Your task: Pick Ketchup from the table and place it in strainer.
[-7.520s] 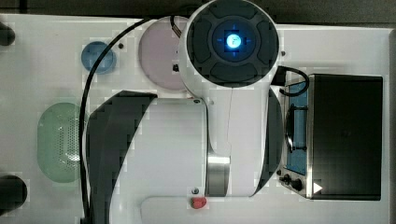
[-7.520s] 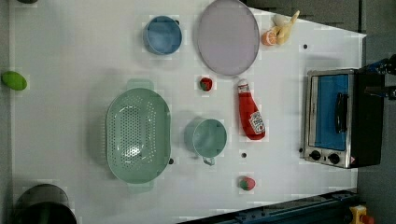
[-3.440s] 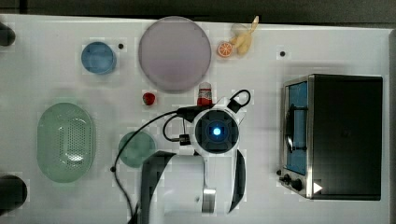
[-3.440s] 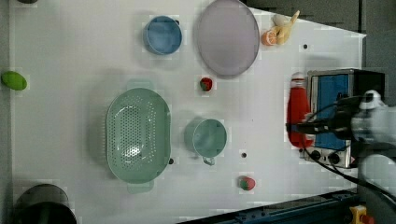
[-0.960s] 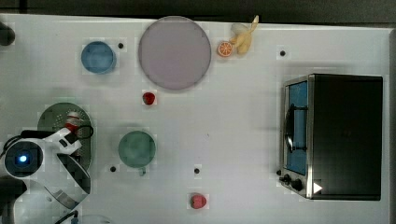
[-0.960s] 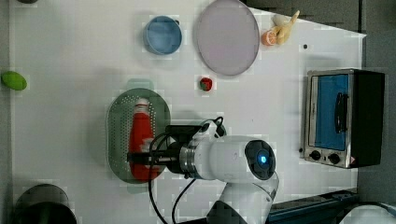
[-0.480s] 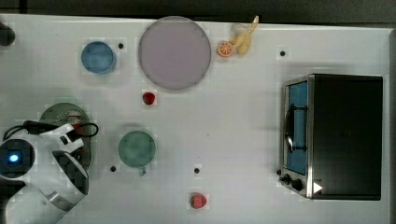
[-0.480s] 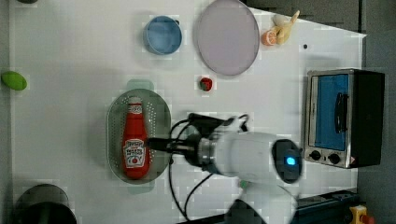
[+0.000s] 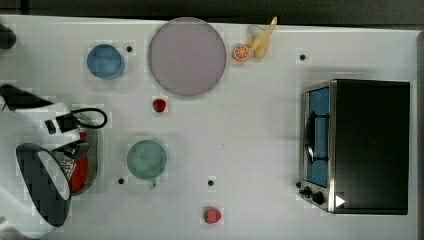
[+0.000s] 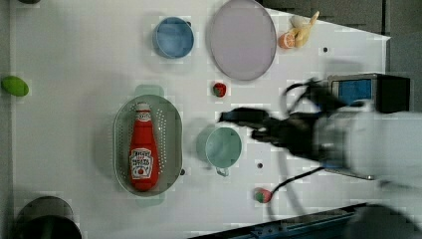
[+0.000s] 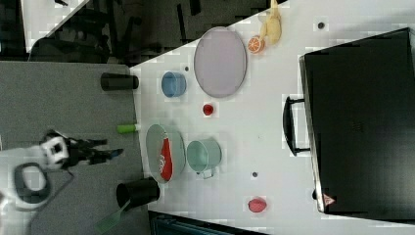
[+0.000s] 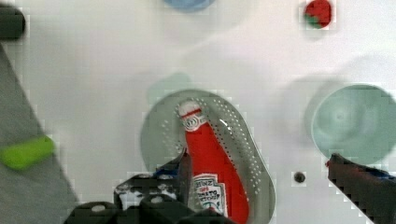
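Your ketchup bottle (image 10: 143,149) lies flat inside the mint strainer (image 10: 170,144), cap toward the blue bowl (image 10: 173,37). Beside the strainer stands the green cup (image 10: 223,147), then the red ball (image 10: 219,89), the strawberry (image 10: 263,195) and the toaster oven (image 9: 367,145). Your gripper (image 12: 254,175) hovers above, fingers (image 12: 182,170) wide apart, holding nothing.

In the left view, the ketchup (image 10: 143,148) lies lengthwise in the strainer (image 10: 171,134) at the lower left of the frame (cap toward the top edge). The cup (image 10: 223,147) stands just right of the strainer. The plate (image 10: 243,39) sits at the upper middle, the bowl (image 10: 173,37) to its left, and the oven (image 10: 368,89) at the right.
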Action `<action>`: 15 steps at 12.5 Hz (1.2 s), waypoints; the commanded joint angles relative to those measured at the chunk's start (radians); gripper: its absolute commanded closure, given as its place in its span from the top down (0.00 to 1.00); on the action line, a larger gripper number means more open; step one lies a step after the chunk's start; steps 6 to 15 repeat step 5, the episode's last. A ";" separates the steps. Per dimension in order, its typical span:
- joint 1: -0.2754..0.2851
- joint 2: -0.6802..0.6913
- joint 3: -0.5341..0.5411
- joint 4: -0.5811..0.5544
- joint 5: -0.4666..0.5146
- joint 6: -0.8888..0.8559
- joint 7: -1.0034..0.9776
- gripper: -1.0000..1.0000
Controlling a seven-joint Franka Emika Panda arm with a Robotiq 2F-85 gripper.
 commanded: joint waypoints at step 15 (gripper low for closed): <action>-0.142 -0.042 -0.303 0.280 0.040 -0.425 -0.009 1.00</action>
